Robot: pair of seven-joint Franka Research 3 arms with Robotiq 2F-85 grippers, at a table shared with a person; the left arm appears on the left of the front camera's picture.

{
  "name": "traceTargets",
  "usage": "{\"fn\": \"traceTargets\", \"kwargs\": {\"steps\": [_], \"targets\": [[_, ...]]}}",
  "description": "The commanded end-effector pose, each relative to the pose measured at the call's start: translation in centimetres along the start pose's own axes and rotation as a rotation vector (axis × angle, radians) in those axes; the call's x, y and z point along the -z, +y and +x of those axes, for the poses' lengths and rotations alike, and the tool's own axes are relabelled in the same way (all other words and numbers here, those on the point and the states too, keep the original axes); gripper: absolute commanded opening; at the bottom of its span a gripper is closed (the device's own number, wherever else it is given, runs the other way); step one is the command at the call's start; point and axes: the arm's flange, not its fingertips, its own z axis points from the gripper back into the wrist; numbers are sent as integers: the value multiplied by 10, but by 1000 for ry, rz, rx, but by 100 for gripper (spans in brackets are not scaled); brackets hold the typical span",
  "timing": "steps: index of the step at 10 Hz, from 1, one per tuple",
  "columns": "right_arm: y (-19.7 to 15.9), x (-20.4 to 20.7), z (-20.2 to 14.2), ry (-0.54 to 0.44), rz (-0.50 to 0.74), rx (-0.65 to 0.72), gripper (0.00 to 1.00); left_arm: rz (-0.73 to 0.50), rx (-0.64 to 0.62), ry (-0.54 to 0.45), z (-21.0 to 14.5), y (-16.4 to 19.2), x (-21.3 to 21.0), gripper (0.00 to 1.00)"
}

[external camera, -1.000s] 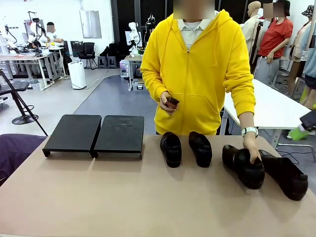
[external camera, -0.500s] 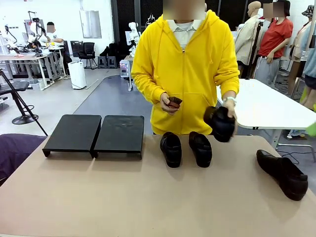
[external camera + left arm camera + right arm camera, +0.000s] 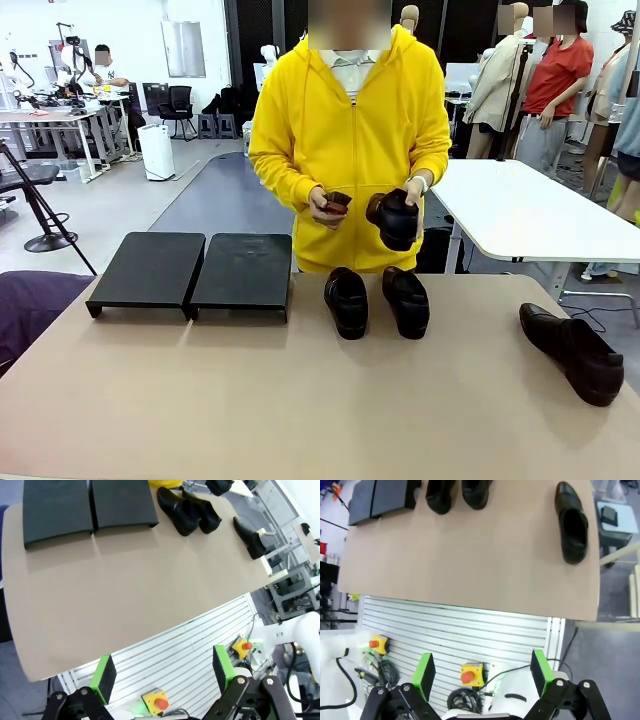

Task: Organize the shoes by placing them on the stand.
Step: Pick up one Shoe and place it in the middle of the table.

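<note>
Left hand [image 3: 163, 672], right hand [image 3: 482, 672]: spread, empty.

The stand [image 3: 190, 272] sits toward the far-left corner of the table [image 3: 300, 420]. Just to its right, along the far edge, a shoe [image 3: 347, 300] and a second shoe [image 3: 406, 300] lie side by side. A third shoe [image 3: 573, 352] lies by the right edge, well apart. A fourth shoe [image 3: 395, 218] is above the far edge, in the person's hand [image 3: 414, 193].

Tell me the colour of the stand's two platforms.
Matte black, both sections of the stand; it shows best in the front view.
</note>
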Motion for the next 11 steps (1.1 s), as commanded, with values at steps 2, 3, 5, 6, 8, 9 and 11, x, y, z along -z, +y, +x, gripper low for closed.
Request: {"fn": "traceTargets", "kwargs": {"steps": [2, 3, 5, 6, 8, 9, 11], "targets": [[15, 36, 66, 49, -14, -105, 100, -20, 10, -2, 1, 1, -3, 100], [25, 50, 89, 47, -25, -133, 100, -20, 10, -2, 1, 1, -3, 100], [49, 105, 151, -8, -72, -159, 100, -20, 10, -2, 1, 1, -3, 100], [62, 141, 179, -26, -116, -193, 100, -20, 10, -2, 1, 1, -3, 100], [78, 186, 216, -25, -75, -274, 100, -20, 10, -2, 1, 1, -3, 100], [80, 185, 218, -32, -41, -290, 100, -20, 10, -2, 1, 1, -3, 100], [65, 156, 189, -42, 40, -231, 100, -20, 10, -2, 1, 1, -3, 100]]}}
